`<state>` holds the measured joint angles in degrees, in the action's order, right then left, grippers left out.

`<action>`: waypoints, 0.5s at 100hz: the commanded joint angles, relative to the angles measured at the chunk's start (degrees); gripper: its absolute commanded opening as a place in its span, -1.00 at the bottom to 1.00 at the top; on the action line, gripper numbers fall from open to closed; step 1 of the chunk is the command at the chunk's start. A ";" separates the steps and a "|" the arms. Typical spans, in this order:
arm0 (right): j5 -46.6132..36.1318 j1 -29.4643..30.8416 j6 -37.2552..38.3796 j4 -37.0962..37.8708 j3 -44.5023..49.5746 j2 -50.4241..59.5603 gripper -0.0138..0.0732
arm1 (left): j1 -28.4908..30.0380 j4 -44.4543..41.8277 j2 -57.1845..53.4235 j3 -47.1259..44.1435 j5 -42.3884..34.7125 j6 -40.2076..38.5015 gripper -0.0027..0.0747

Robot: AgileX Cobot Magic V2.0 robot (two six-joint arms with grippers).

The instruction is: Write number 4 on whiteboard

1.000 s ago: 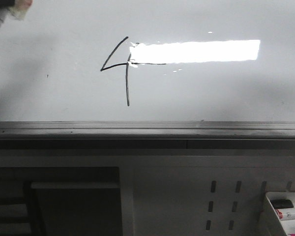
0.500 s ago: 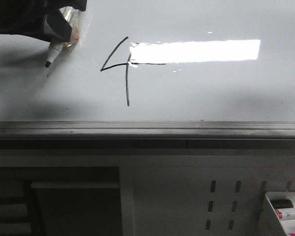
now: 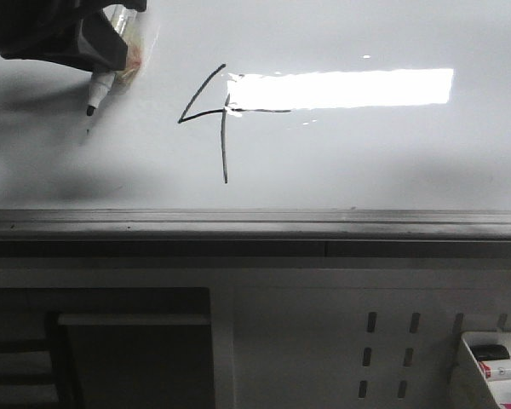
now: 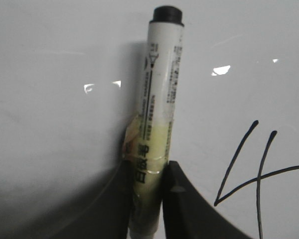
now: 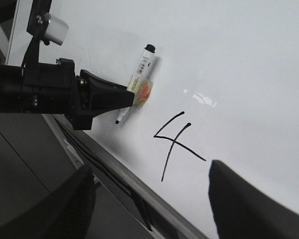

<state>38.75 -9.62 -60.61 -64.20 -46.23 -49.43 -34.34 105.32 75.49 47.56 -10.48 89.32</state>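
Left pincer [image 5: 127, 99]: clenching a marker [image 4: 154, 129], keeping its tip aimed at the whiteboard [image 3: 366, 162].
4 [image 3: 213, 119]: sitting finished beside that pincer.
Right pincer [image 5: 149, 199]: gaping, empty.

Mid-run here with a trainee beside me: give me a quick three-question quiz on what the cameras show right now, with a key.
1. True or false: the left tool is shut on the marker.
2. Multiple choice: in the front view, the marker's tip sits A) on the vertical stem of the number 4, B) left of the 4, C) down on the grey ledge.
3. Fill in: the right tool holds ____.

Key: 1 true; 2 B; 3 nothing (its fingers are spread apart in front of the whiteboard).
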 commanded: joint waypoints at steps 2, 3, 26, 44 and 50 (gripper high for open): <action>-1.91 0.29 0.14 -1.87 -1.51 0.47 0.32 | 0.98 -0.81 -0.24 1.61 -0.52 -0.47 -0.69; -1.91 0.29 0.14 -1.87 -1.51 0.47 0.32 | 0.98 -0.81 -0.24 1.61 -0.38 -0.47 -0.67; -1.68 0.29 0.14 -1.87 -1.51 0.47 0.32 | 0.98 -0.81 -1.51 1.41 -0.26 -0.47 0.04; -1.88 0.29 0.14 -1.63 -1.51 0.47 0.32 | 0.98 -1.36 -5.11 1.41 -0.37 0.09 0.22; -2.28 0.29 0.14 -0.86 -1.51 0.47 0.32 | 0.98 -3.09 -6.66 1.28 -0.37 0.09 0.22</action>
<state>38.32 -9.62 -60.38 -63.83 -46.23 -49.43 -33.34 104.75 72.57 47.46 -11.22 89.32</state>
